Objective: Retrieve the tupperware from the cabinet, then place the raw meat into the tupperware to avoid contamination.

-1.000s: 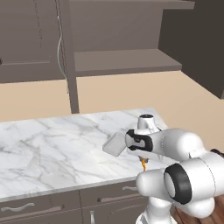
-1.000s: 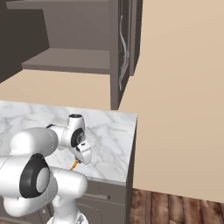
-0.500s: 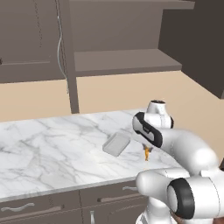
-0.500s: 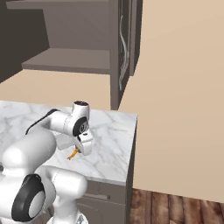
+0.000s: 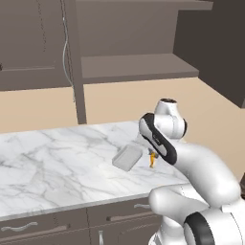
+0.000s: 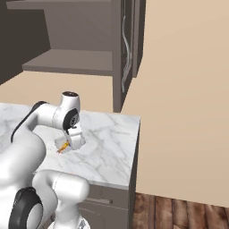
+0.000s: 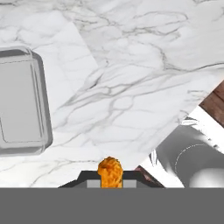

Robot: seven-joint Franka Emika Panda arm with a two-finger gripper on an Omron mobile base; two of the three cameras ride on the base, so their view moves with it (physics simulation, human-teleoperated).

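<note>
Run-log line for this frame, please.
phase: carry | end effector: shut on raw meat | tupperware: on marble counter, empty | meat not yet in tupperware

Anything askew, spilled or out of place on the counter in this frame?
Nothing stands out. The tupperware sits flat and empty on the marble counter, and the raw meat is pinched in the gripper beside it, not yet inside. The cabinet stands open.

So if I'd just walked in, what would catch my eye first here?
Probably the bright orange raw meat, a tiny morsel pinched in the robot's pincer just above the marble counter. Right beside it on the counter lies the pale, empty tupperware. Behind, the dark cabinet stands open, showing its shelf.
</note>
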